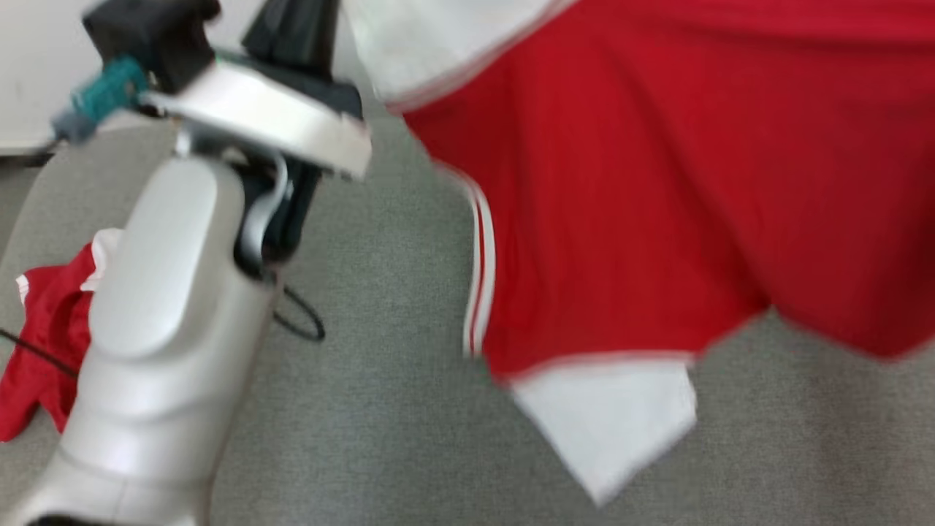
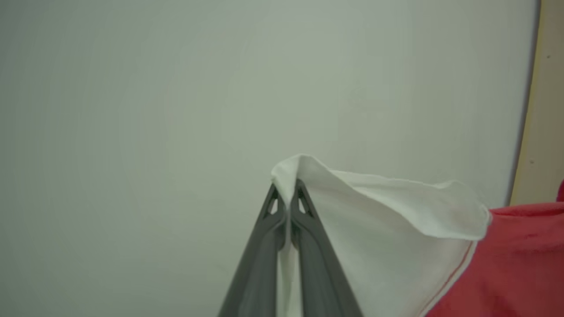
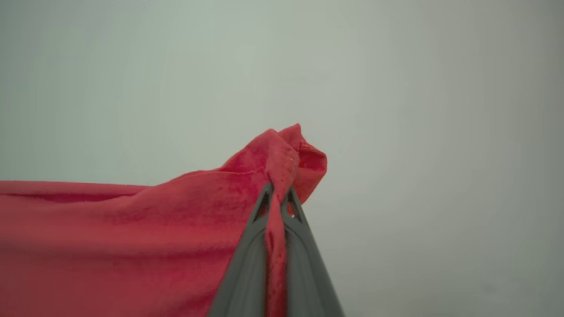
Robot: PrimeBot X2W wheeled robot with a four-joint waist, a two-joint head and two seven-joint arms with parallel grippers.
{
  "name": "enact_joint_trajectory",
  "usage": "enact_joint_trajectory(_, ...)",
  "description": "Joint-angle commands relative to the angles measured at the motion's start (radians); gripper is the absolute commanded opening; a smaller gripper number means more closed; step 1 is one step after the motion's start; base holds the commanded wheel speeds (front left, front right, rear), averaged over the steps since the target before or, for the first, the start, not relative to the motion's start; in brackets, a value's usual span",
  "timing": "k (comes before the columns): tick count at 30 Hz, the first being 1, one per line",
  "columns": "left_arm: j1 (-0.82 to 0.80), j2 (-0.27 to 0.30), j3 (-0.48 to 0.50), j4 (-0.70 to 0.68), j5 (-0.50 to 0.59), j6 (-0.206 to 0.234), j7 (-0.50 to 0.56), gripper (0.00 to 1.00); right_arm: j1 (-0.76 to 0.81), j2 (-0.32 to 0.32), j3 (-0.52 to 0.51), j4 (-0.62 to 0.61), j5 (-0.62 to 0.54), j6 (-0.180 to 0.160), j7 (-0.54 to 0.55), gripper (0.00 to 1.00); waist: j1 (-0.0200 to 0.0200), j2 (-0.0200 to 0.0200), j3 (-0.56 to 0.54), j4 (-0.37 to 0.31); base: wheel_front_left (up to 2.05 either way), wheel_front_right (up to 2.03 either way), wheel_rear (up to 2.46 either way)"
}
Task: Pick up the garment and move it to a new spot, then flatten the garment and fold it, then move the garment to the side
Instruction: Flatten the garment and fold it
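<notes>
The garment is a red shirt with white sleeves and white striped trim. It hangs spread in the air above the grey surface, one white sleeve dangling at its lower edge. My left gripper is shut on a white corner of the garment. My right gripper is shut on a bunched red fold of the garment. My pale left forearm rises at the left of the head view, and its dark fingers run off the top edge.
A second red and white cloth lies crumpled at the lower left, partly behind my left forearm. A black cable loops on the grey surface beside the arm. A pale wall backs both wrist views.
</notes>
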Motion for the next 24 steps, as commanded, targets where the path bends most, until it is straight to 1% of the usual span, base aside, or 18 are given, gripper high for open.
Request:
enact_joint_trajectory(1, -0.058, -0.01, 0.014, 0.067, -0.01, -0.01, -0.032, 0.0, -0.062, 0.001, 0.016, 0.046, 0.009, -0.003, -0.021, 0.0, 0.0, 0.0, 0.013, -0.004, 0.0, 0.0, 0.0)
enact_joint_trajectory(4, -0.197, -0.038, 0.033, 0.259, -0.016, -0.027, -0.092, 0.0, -0.202, 0.016, 0.071, 0.186, 0.011, -0.003, -0.066, 0.0, 0.0, 0.0, 0.02, -0.005, 0.0, 0.0, 0.0)
enact_joint_trajectory(7, -0.31, -0.052, 0.049, 0.43, -0.014, -0.025, -0.124, 0.0, -0.334, 0.037, 0.115, 0.336, 0.005, -0.003, -0.107, 0.0, 0.0, 0.0, 0.027, -0.003, 0.0, 0.0, 0.0)
enact_joint_trajectory(11, -0.394, -0.072, 0.072, 0.63, -0.032, -0.019, -0.147, 0.0, -0.453, 0.081, 0.185, 0.545, 0.0, -0.003, -0.151, 0.0, 0.0, 0.0, 0.034, 0.0, 0.0, 0.0, 0.0)
enact_joint_trajectory(14, -0.38, -0.09, 0.09, 0.774, -0.058, -0.013, -0.152, 0.0, -0.486, 0.121, 0.252, 0.679, 0.013, -0.003, -0.194, 0.0, 0.0, 0.0, 0.051, 0.004, 0.0, 0.0, 0.0)
enact_joint_trajectory(18, -0.306, -0.118, 0.1, 0.915, -0.084, -0.014, -0.16, 0.0, -0.452, 0.162, 0.327, 0.823, 0.053, -0.003, -0.244, 0.0, 0.0, 0.0, 0.087, 0.006, 0.0, 0.0, 0.0)
enact_joint_trajectory(21, -0.23, -0.134, 0.107, 0.985, -0.108, -0.019, -0.166, 0.0, -0.398, 0.181, 0.394, 0.9, 0.09, -0.003, -0.275, 0.0, 0.0, 0.0, 0.111, 0.003, 0.0, 0.0, 0.0)
enact_joint_trajectory(24, -0.152, -0.139, 0.115, 1.013, -0.136, -0.025, -0.167, 0.0, -0.327, 0.191, 0.457, 0.942, 0.127, -0.003, -0.298, 0.0, 0.0, 0.0, 0.129, -0.002, 0.0, 0.0, 0.0)
